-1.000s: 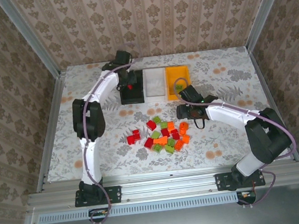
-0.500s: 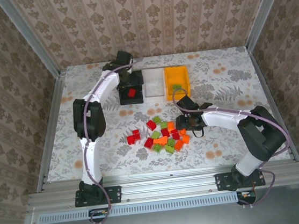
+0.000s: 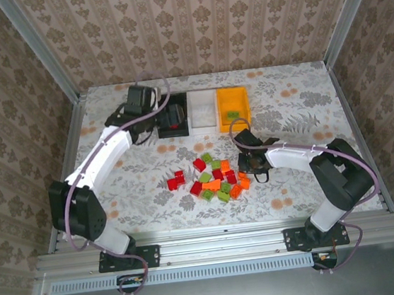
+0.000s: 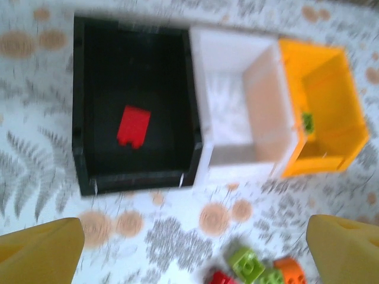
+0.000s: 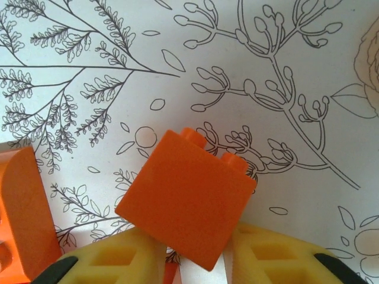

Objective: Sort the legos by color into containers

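Right tool point(image 5: 198, 254) closing on orange lego point(image 5: 186, 195), at 3 o'clock edge of lego pile point(image 3: 215, 177) on tabletop point(image 3: 117, 192). Lego skewed between fingers, about to be pinched near one corner: may twist out during lift. Left tool point(image 4: 192, 248) released, near black bin point(image 4: 80, 118) at pile's 11 o'clock.

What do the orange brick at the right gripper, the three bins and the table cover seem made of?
Orange brick: probably hard plastic, smooth, even colour, moulded studs.
Black bin, white bin, orange bin: probably thin moulded plastic; straight thin walls.
Table cover: printed floral sheet, matte; paper or vinyl, unclear.
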`<state>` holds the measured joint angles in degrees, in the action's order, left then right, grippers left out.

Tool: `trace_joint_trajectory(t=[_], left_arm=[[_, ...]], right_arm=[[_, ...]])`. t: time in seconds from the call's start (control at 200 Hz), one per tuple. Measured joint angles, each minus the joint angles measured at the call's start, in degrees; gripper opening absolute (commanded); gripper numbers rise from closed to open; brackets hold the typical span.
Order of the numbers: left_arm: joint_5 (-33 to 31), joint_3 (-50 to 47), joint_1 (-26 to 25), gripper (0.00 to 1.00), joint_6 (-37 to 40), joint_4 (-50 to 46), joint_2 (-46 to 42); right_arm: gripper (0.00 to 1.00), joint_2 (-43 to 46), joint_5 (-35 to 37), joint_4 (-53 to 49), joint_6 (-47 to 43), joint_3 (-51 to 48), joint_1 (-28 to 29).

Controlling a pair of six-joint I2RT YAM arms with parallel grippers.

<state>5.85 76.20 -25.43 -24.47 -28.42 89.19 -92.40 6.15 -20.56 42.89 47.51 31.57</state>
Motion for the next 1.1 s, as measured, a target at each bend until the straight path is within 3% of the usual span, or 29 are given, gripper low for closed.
trace_joint_trajectory(t=[0.18,0.335,0.38,0.455,0.58,0.695,0.81,1.035,1.1], left_arm=[[0.0,-11.7,0.0,0.99,-1.4,0.8,-2.5],[0.3,-16.2,0.0,0.99,-2.3,1.1,-4.6],[0.4,-16.5,0.0,0.99,-2.5,1.4,-5.1],[0.5,-16.8,0.0,1.0,-2.6,2.1,-5.6],[0.7,-17.4,0.0,1.0,-2.6,2.9,-6.2],[1.0,-18.0,0.0,1.0,-2.8,3.2,-6.3],[1.4,-18.3,0.0,1.0,-2.9,3.3,-6.3],[1.7,-19.3,0.0,1.0,-3.0,3.4,-6.9],[1.7,-19.3,0.0,1.0,-3.0,3.4,-7.0]], right_arm=[[0.25,-0.5,0.8,-1.2,-1.6,0.9,0.2],[0.27,-1.1,0.9,1.1,-2.6,2.3,1.7],[0.33,-1.1,0.9,1.2,-2.8,2.7,2.1],[0.56,-1.1,1.2,1.1,-3.5,3.3,2.3],[0.68,-1.2,2.7,0.7,-4.0,3.8,2.3],[0.68,-3.5,3.6,0.6,-4.7,6.2,2.3],[0.62,-6.9,3.9,0.9,-5.5,9.6,2.1],[0.61,-9.0,5.4,1.3,-5.7,11.0,1.7],[0.56,-9.7,5.6,1.4,-5.6,11.6,1.6]])
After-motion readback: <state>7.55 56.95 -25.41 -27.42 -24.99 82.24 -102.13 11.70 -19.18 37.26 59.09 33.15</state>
